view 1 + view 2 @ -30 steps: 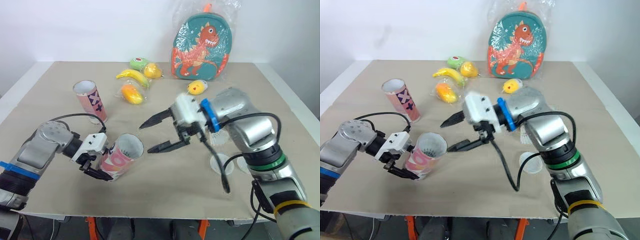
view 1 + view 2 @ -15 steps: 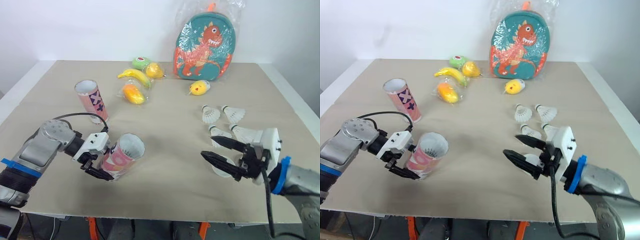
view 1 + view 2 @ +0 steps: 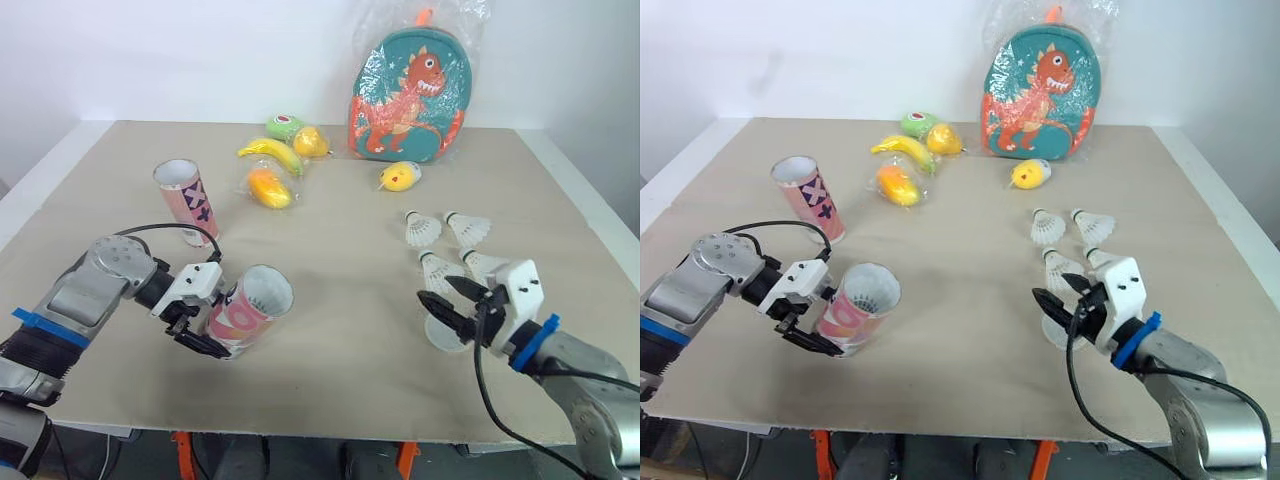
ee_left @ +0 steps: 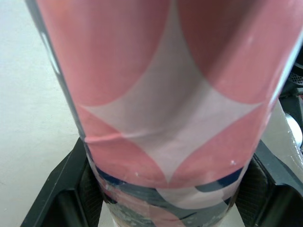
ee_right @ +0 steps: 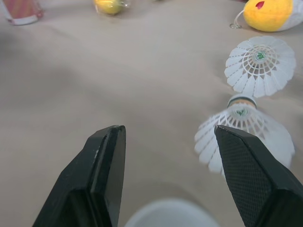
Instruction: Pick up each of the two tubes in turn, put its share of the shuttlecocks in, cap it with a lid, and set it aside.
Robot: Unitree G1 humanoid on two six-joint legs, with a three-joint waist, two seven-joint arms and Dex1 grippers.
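My left gripper [image 3: 196, 320] is shut on a pink and white tube [image 3: 250, 308], held tilted just above the table with its open mouth facing right; the tube's wall [image 4: 165, 104] shows close up in the left wrist view. A second pink tube [image 3: 187, 200] stands upright at the back left. Several white shuttlecocks [image 3: 422, 230] lie at the right. My right gripper [image 3: 437, 290] is open and empty, low over a white lid [image 3: 445, 335], beside the nearest shuttlecock [image 5: 244, 130].
A dinosaur backpack [image 3: 410, 85] in plastic leans at the back. Toy fruit lies near it: a banana [image 3: 268, 152], an orange piece [image 3: 267, 187] and a yellow toy [image 3: 398, 178]. The table's front edge [image 3: 300, 425] runs close below both grippers.
My right arm swung from the middle, near the held tube's mouth, out to the right and down to the lid and shuttlecocks. The left gripper kept holding the tube in place.
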